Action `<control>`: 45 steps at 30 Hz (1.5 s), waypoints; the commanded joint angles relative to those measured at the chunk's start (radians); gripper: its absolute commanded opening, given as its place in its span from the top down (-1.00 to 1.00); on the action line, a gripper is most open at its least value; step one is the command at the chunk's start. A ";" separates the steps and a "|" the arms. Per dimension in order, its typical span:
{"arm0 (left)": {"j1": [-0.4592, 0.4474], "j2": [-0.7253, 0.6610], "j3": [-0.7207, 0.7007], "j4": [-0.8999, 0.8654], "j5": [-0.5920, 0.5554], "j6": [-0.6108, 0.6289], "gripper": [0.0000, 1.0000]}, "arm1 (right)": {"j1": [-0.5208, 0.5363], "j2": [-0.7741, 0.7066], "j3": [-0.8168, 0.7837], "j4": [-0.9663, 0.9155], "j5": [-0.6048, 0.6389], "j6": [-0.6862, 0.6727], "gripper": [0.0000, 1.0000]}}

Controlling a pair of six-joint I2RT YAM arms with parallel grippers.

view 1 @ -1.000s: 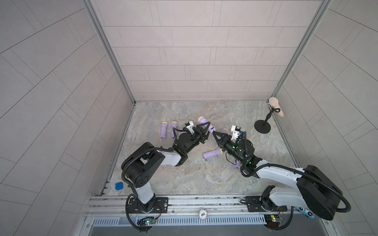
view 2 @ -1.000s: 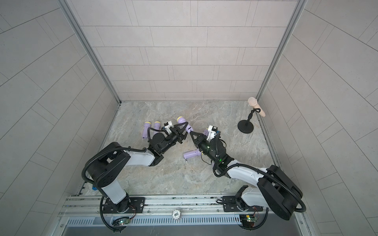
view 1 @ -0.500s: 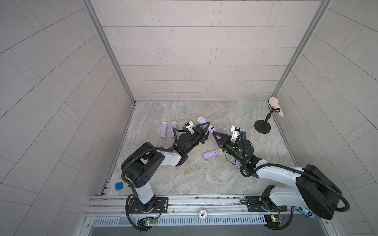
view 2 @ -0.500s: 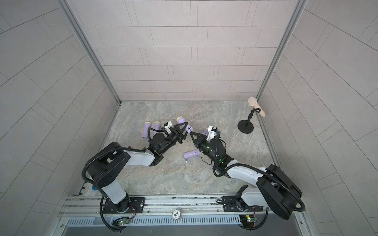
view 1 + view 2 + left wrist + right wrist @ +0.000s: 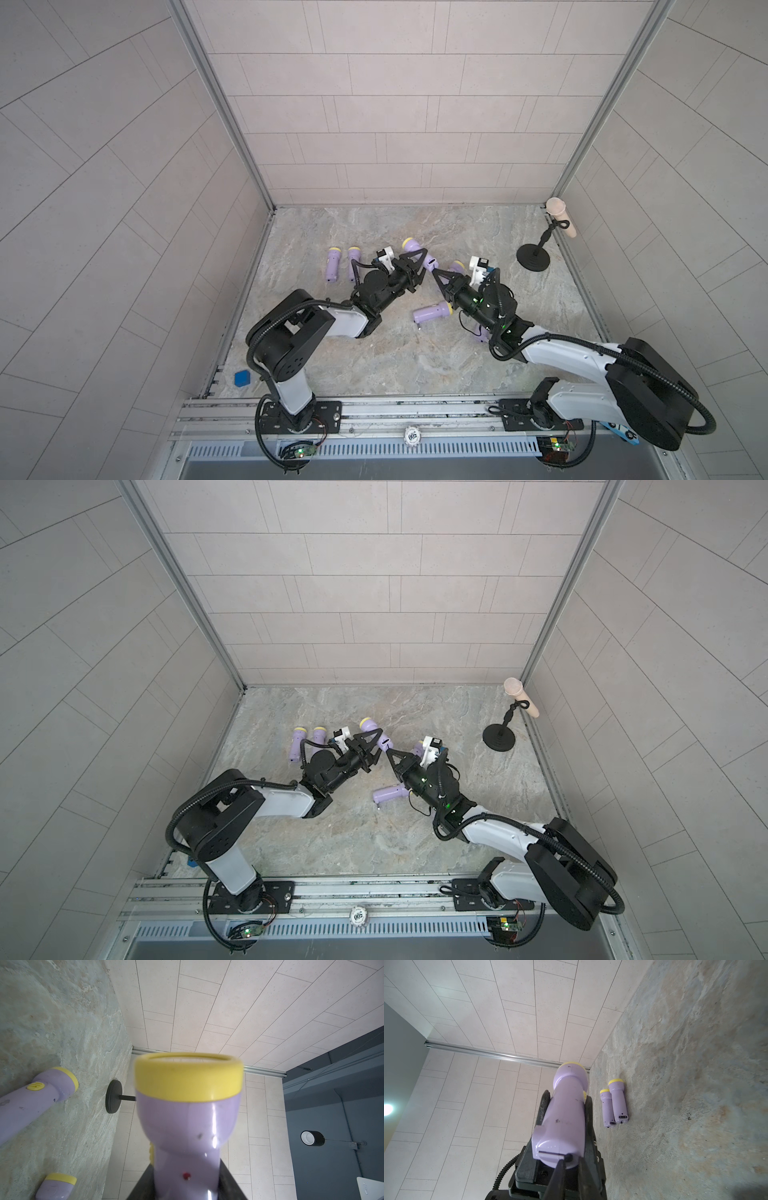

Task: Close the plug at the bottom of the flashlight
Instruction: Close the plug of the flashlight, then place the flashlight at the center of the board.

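Flashlight (image 5: 428, 261) hangs raised off the bench (image 5: 374, 357), well left of the stand (image 5: 533, 262), yellow head toward the back wall. Farther left of the stand, two spares (image 5: 333, 268) lie side by side. Left fingers (image 5: 417, 261) are clamped round the flashlight's body. Right fingers (image 5: 434, 272), slightly apart and holding nothing, touch its bottom end at the plug (image 5: 549, 1152). Another spare (image 5: 432, 312) lies nearer the stand.
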 commanded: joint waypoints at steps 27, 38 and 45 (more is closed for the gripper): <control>0.012 -0.044 0.030 0.060 0.081 -0.021 1.00 | -0.012 -0.126 0.001 -0.214 0.000 -0.042 0.46; 0.028 -0.041 0.025 0.060 0.082 -0.025 1.00 | -0.012 -0.258 0.000 -0.372 0.031 -0.113 0.29; 0.044 -0.023 0.009 0.056 0.088 -0.040 1.00 | -0.026 -0.360 0.015 -0.518 0.055 -0.180 0.04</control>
